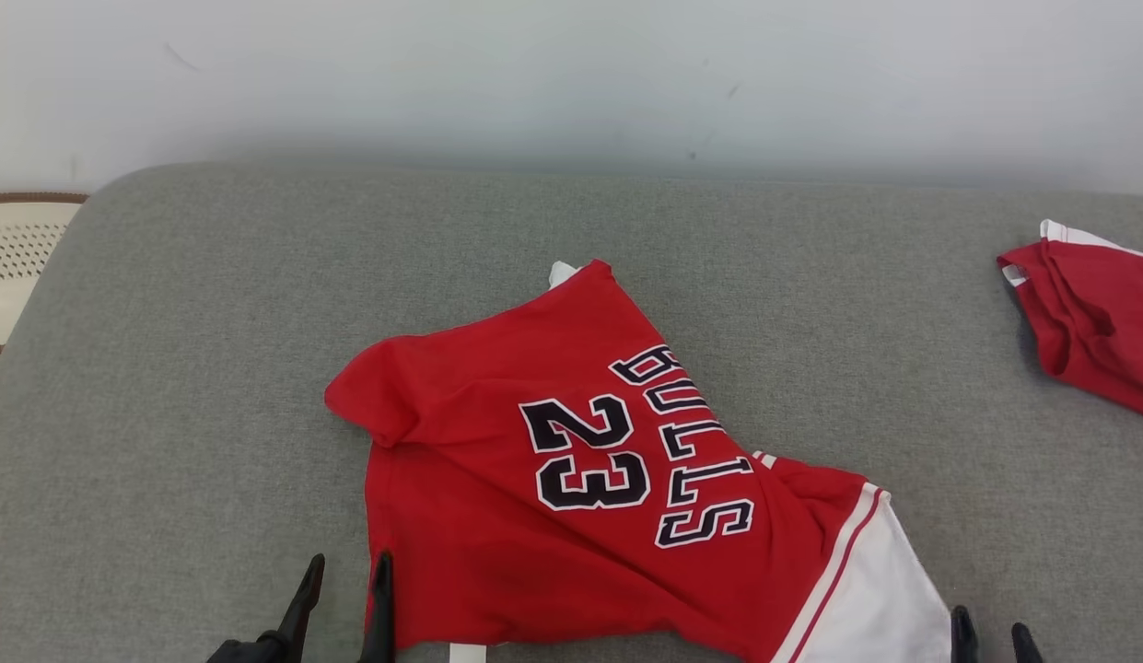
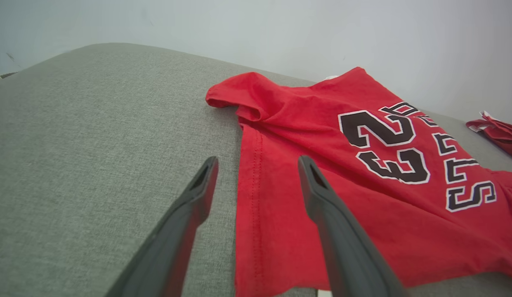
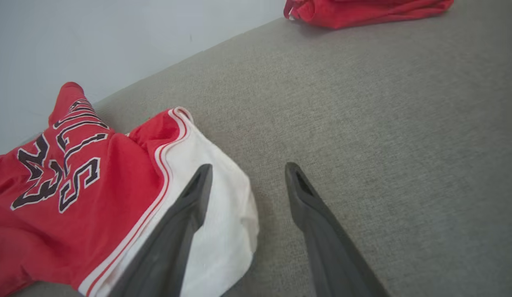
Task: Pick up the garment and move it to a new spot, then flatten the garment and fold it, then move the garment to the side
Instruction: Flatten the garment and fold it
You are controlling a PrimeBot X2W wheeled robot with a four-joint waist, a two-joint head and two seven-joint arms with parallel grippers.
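Note:
A red jersey, the garment (image 1: 571,479), lies crumpled on the grey cushion, printed "BULLS 23" with a white sleeve (image 1: 866,599) at its near right. In the left wrist view the garment (image 2: 363,173) spreads to the right, its hem between the fingers. My left gripper (image 1: 348,575) (image 2: 258,173) stands open at the garment's near left edge, one finger over the cloth and one over the cushion. My right gripper (image 1: 993,635) (image 3: 247,177) is open beside the white sleeve (image 3: 214,214), holding nothing.
A second red garment (image 1: 1091,322) (image 3: 363,10) lies bunched at the far right of the grey cushion (image 1: 212,414). A pale wall runs behind it. A perforated cream object (image 1: 14,258) sits past the cushion's left edge.

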